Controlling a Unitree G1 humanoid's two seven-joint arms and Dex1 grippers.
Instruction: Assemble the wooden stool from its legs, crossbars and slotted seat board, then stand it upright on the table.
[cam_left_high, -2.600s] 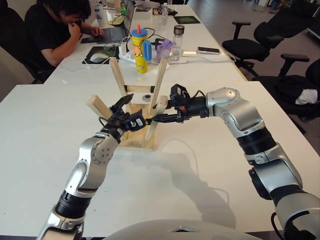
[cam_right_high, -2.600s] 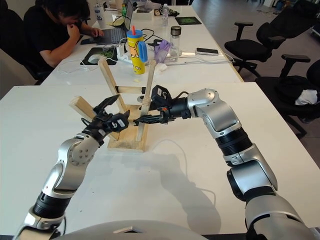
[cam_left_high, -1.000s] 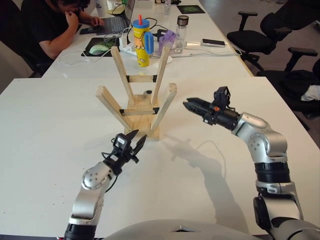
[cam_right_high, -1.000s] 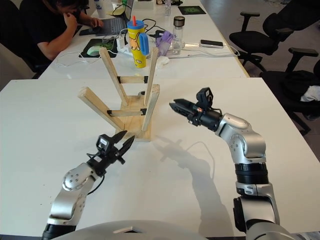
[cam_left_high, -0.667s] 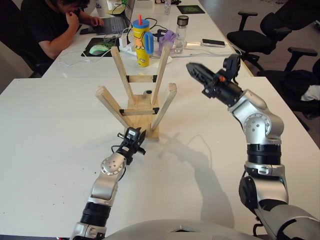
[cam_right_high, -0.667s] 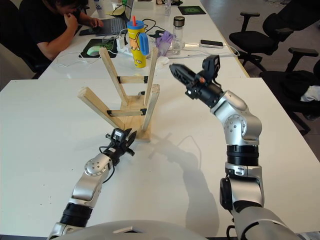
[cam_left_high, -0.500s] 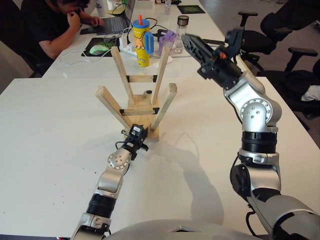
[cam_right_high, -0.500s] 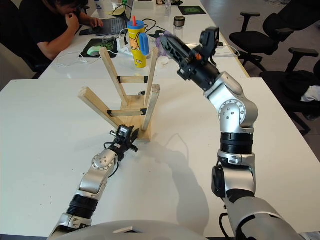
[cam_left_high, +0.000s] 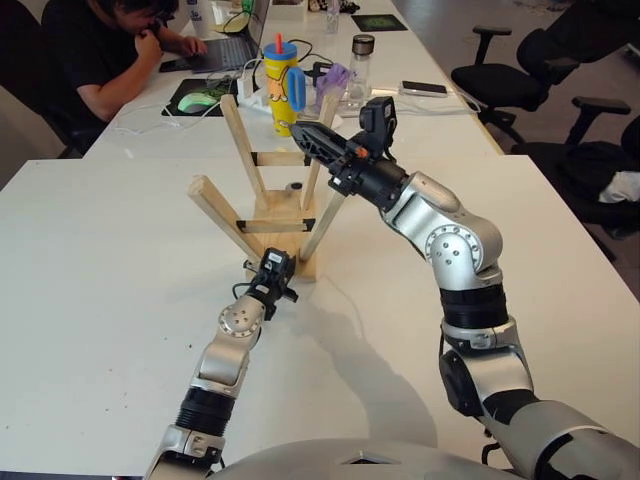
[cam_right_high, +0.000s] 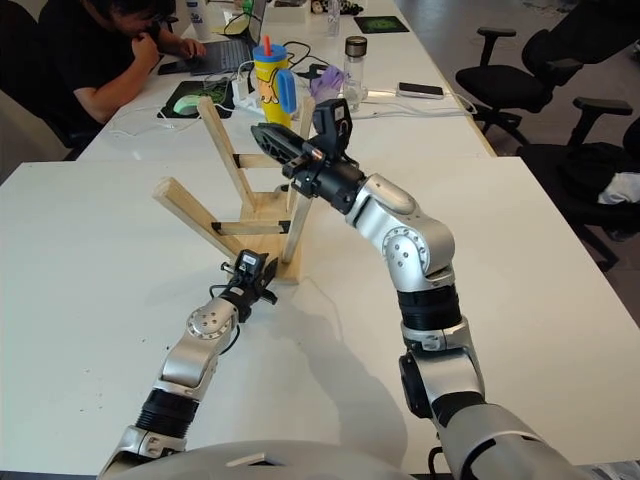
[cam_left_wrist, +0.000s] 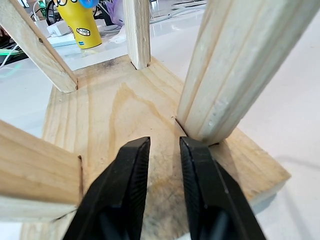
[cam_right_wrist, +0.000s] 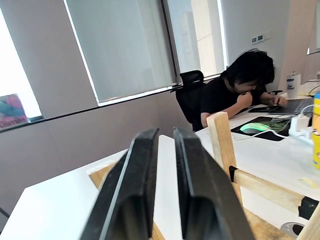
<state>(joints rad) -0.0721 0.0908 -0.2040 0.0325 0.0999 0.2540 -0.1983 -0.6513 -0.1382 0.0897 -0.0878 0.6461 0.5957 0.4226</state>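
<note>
Toward the far edge of the table (cam_left_high: 100, 300), about midway along it, the wooden stool (cam_left_high: 270, 215) is sitting upside down, its slotted seat board (cam_left_wrist: 125, 115) lying flat and its four legs pointing up with crossbars (cam_left_high: 280, 158) joining them. The left gripper (cam_left_wrist: 162, 142) is hovering low over the board's near edge, just beside one leg's base, fingers parted only narrowly and gripping nothing. The right gripper (cam_left_high: 305, 133) is hanging among the leg tops, fingers showing a thin gap, likewise empty.
</note>
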